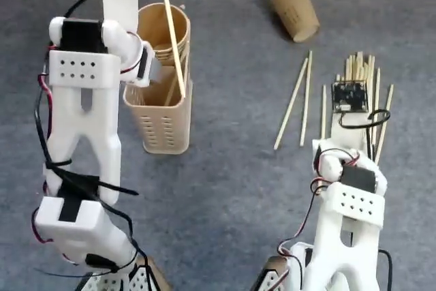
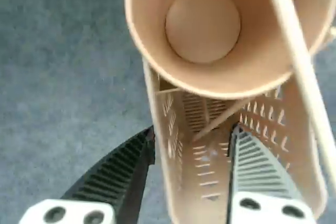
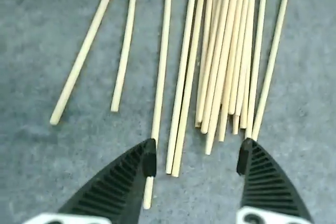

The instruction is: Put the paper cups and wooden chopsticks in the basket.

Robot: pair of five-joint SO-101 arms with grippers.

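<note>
Beige basket [image 1: 160,127] holds a paper cup [image 2: 202,24]; left gripper [image 2: 191,145] straddles its wall, wide. High view adds 1 tipped cup [image 1: 295,10] at the far edge of the table [image 1: 225,182]. Right gripper [image 3: 195,156], wide, over 3 stray chopsticks [image 3: 159,77] beside a bundle [image 3: 226,56].

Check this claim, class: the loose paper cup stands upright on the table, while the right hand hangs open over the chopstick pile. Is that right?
Not quite. The high view shows the loose paper cup lying on its side on the table, not upright. The right hand does hang open over the chopstick pile.
</note>
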